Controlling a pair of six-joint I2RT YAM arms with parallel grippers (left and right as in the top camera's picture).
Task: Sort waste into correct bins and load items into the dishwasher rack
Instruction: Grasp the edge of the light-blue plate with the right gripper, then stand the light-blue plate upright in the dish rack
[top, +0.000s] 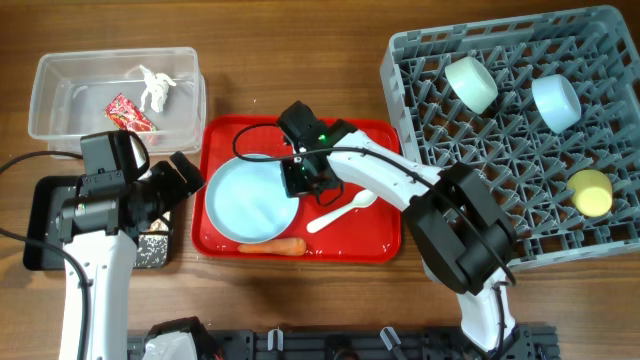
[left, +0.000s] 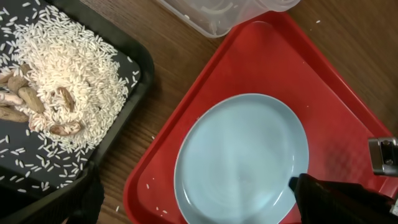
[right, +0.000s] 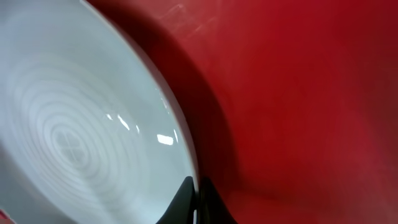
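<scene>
Plate (left: 242, 155) glossy, smooth; red tray (left: 280, 56) shiny plastic; table (top: 300, 50) wood grain; tub (top: 70, 100) clear plastic.

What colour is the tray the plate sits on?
Red: the serving tray under the pale blue plate, clearest in the overhead view.

- pale blue plate (top: 250, 195) lying on red tray (top: 375, 235); orange carrot (top: 272, 246) and white spoon (top: 340, 212) beside it;
- red wrapper (top: 128, 113), white paper scrap (top: 157, 88) in clear tub (top: 60, 90);
- rice (left: 68, 62) heaped in black tray (left: 142, 68);
- mint bowl (top: 472, 84), blue bowl (top: 556, 102), yellow cup (top: 590, 192) in grey rack (top: 480, 160)
</scene>
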